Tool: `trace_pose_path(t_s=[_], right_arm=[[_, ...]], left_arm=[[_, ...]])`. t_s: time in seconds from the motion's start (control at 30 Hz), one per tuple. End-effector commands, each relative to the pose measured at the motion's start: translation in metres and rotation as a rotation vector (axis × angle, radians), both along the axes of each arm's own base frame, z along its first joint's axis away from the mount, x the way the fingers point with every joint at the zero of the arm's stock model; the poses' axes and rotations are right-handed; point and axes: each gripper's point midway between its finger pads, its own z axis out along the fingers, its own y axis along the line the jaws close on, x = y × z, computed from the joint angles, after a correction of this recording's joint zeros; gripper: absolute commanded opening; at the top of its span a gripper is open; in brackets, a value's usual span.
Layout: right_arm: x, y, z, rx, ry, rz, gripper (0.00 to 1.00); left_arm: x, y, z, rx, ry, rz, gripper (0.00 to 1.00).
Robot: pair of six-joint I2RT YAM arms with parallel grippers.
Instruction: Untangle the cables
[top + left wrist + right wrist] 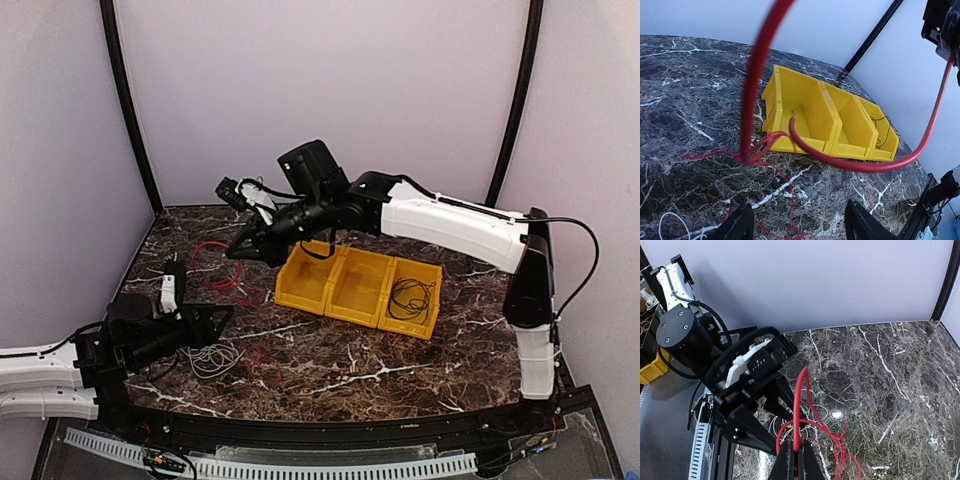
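Pinching the red cable (798,405) between closed jaws, the right gripper (795,460) is holding it lifted over the left side of the table (400,370). The strand is trailing down toward the left gripper (800,225), which is standing wide and empty. The white cable (215,357) is lying just beside that nearer left arm. The black cable (410,295) is resting well apart, in the rightmost of 3 compartments of the yellow bin (355,315).

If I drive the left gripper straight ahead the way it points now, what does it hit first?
Most likely the red cable, bunched just ahead of the open left gripper; the yellow bin stands beyond it. Depth is hard to judge.
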Motion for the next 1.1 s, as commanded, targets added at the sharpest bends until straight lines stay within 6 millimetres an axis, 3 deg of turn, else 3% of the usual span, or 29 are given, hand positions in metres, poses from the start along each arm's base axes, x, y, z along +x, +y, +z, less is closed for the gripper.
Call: trace_pose_path(t_s=[0.0,0.13,0.27,0.47,0.67,0.77,0.83,1.07], right_arm=[[0.003,0.005,0.023,0.063,-0.016,-0.018,0.0],[-0.001,0.006,0.025,0.069,0.007,-0.007,0.0],[-0.013,0.002,0.031,0.083,0.026,0.022,0.0],[-0.039,-0.007,0.052,0.118,0.078,0.093,0.0],[-0.054,-0.035,0.094,0.176,0.05,0.135,0.0],[-0.043,-0.055,0.109,0.19,0.037,0.109,0.0],[-0.025,-0.069,0.108,0.184,0.01,0.061,0.0],[0.06,-0.134,0.067,0.106,-0.053,-0.177,0.0]], left_arm=[[0.009,-0.017,0.039,-0.031,-0.159,-0.032,0.67],[0.026,-0.007,0.062,-0.057,-0.271,0.084,0.69],[0.043,0.008,0.062,-0.032,-0.28,0.233,0.67],[0.06,0.026,0.049,0.032,-0.29,0.397,0.54],[0.064,0.047,0.018,0.079,-0.25,0.478,0.35],[0.064,0.049,0.01,0.081,-0.243,0.463,0.32],[0.064,0.046,0.008,0.083,-0.237,0.447,0.33],[0.06,0.036,0.009,0.098,-0.194,0.379,0.52]])
